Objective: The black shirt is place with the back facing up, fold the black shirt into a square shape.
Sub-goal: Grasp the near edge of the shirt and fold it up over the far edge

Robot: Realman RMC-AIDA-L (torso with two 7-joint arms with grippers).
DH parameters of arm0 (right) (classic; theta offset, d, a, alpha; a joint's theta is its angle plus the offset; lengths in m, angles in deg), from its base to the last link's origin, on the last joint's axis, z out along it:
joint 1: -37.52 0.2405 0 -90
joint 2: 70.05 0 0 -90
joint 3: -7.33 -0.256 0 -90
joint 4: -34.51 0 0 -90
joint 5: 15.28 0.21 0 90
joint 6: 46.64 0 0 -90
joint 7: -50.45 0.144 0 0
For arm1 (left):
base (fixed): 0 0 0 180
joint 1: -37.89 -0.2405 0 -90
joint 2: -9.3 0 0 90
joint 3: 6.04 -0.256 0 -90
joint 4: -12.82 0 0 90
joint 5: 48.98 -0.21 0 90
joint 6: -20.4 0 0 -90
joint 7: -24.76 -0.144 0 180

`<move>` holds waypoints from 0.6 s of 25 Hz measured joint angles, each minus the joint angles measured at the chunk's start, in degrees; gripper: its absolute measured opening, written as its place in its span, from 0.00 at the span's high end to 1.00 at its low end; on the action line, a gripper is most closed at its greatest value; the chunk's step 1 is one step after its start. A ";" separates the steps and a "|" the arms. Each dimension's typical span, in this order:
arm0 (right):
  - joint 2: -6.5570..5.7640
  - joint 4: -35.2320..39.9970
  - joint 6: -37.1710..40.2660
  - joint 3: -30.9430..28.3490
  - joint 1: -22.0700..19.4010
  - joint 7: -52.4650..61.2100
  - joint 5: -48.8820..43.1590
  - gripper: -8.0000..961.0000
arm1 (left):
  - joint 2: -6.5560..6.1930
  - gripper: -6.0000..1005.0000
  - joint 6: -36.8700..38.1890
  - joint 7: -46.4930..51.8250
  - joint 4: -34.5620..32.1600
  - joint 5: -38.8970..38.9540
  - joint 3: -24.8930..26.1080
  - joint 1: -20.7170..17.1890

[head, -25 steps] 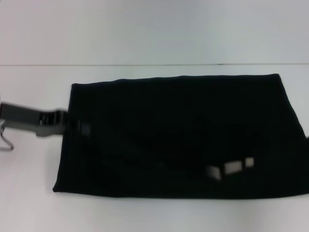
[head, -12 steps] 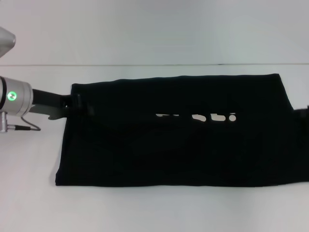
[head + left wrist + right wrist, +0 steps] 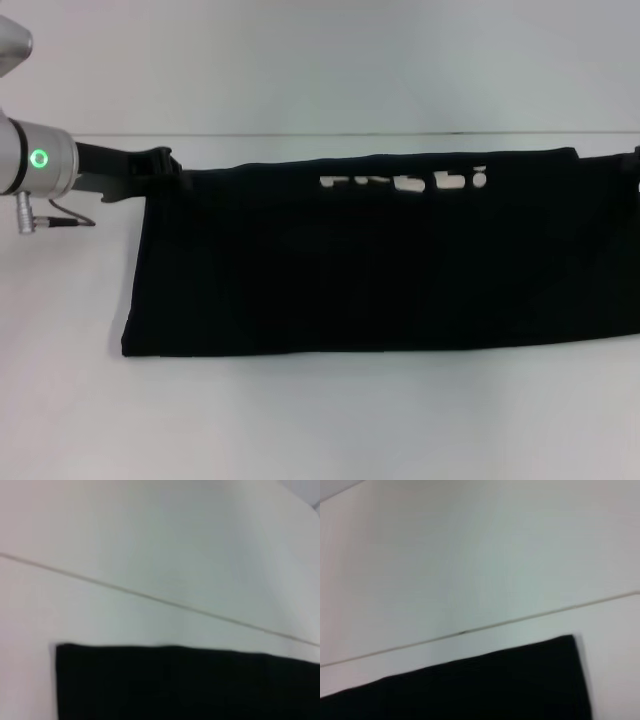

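Note:
The black shirt (image 3: pixel 380 270) lies as a long band across the white table (image 3: pixel 300 420). Its front flap is drawn over toward the far edge, and pale lettering (image 3: pixel 400 182) shows along that top edge. My left gripper (image 3: pixel 165 165) is shut on the flap's far left corner. Only a dark sliver of my right gripper (image 3: pixel 636 158) shows at the frame's right edge, by the flap's far right corner. Each wrist view shows a corner of the black shirt (image 3: pixel 175 685) (image 3: pixel 470 690) on the table, with no fingers in sight.
A thin seam (image 3: pixel 300 135) runs across the table behind the shirt, with pale surface beyond it. A cable loop (image 3: pixel 60 215) hangs under the left wrist. White tabletop lies in front of the shirt and to its left.
The flap's edge with the lettering has travelled from the shirt's middle to its far edge. The left arm moved away from me with it, and the visible band has become narrower.

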 joint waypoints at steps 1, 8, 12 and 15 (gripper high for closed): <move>0.23 -0.98 -2.44 0.74 0.07 0.02 -0.01 0.93 | 0.18 0.84 -1.19 0.11 0.19 -0.05 -0.35 0.08; 2.18 -8.58 -17.43 4.66 0.67 -0.15 -0.02 0.93 | 1.66 0.84 -8.55 0.20 1.08 -0.13 -2.54 -0.11; 3.30 -8.21 -20.34 5.64 1.30 -0.11 0.17 0.93 | 2.05 0.83 -10.05 0.44 0.32 0.25 -2.10 0.08; 3.15 -7.99 -20.12 5.73 2.58 -0.07 0.28 0.93 | 1.86 0.83 -10.21 0.89 -0.23 0.75 -2.10 0.24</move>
